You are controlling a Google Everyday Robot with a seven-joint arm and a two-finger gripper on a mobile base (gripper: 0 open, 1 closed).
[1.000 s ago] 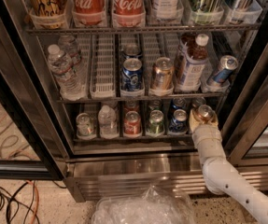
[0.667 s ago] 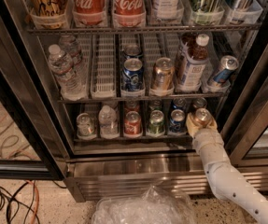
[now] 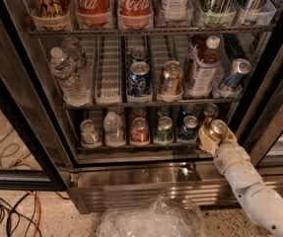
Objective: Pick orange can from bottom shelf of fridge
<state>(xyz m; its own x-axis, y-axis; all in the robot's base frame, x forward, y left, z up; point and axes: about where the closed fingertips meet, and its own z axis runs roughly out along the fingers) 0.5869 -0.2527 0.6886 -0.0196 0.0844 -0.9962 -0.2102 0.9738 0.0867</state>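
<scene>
The fridge (image 3: pixel 146 181) stands open, with its stainless base panel below the racks. My gripper (image 3: pixel 211 136) is at the right end of the bottom shelf (image 3: pixel 121 147), on a white arm that comes in from the lower right. It is shut on the orange can (image 3: pixel 217 128), a short copper-orange can with a silver top. The can is held tilted at the shelf's front edge, just outside the rightmost lane. A second similar can (image 3: pixel 210 110) stands deeper in that lane.
The bottom shelf also holds a silver can (image 3: pixel 89 131), a small clear bottle (image 3: pixel 113 127), a red can (image 3: pixel 140 130), a green can (image 3: pixel 164 128) and a blue can (image 3: pixel 188 126). The black door frame (image 3: pixel 269 112) is close on the right. A crumpled plastic bag (image 3: pixel 151 221) and cables (image 3: pixel 8 211) lie on the floor.
My gripper has drawn the orange can a little up and outward from the shelf's right lane, toward the camera. The other cans have not moved.
</scene>
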